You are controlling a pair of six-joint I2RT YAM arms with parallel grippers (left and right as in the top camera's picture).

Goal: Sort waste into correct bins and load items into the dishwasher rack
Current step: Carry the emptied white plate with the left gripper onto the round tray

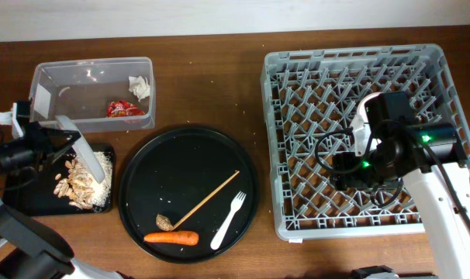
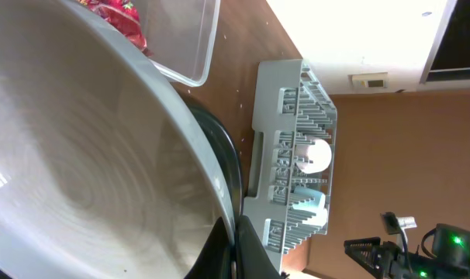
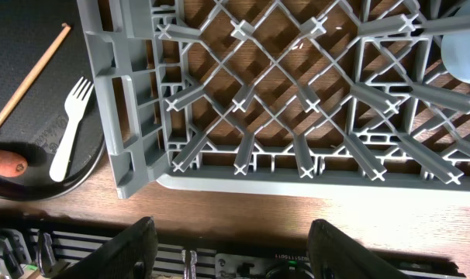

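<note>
**Plate tipped over the black tray**

The left gripper (image 2: 235, 252) was clamped on the rim of the white plate (image 1: 88, 161) at the left side of the table. The plate stood steeply tilted, nearly edge-on from overhead, its long axis running from far-left to near-right. Its lower edge was over the shallow black tray (image 1: 33, 203). Beige nut shells and crumbs (image 1: 78, 186) lay heaped there beside a paler patch. Whether the plate touched the heap could not be told. In the left wrist view the plate's face was plain, glossy and white.

Just beyond, the clear tub (image 1: 91, 63) held the crumpled red wrapper (image 1: 126, 109) and the crumpled white tissue (image 1: 140, 87) at its right end.

On the round black tray (image 1: 181, 167), the thin wooden stick (image 1: 206, 200) lay diagonally from near-left to far-right. The white plastic fork (image 1: 229, 219) lay just to its right on nearly the same slant, tines toward the far side. The orange carrot (image 1: 171, 238) lay left to right along the near rim, with one brown shell piece (image 1: 164, 222) just beyond it.

The right gripper (image 3: 243, 248) hung over the near part of the grey dishwasher rack (image 1: 351, 56), its fingers wide apart and empty. A white cup (image 2: 316, 155) and a light-blue cup (image 2: 309, 208) sat among the rack's pegs.
</note>
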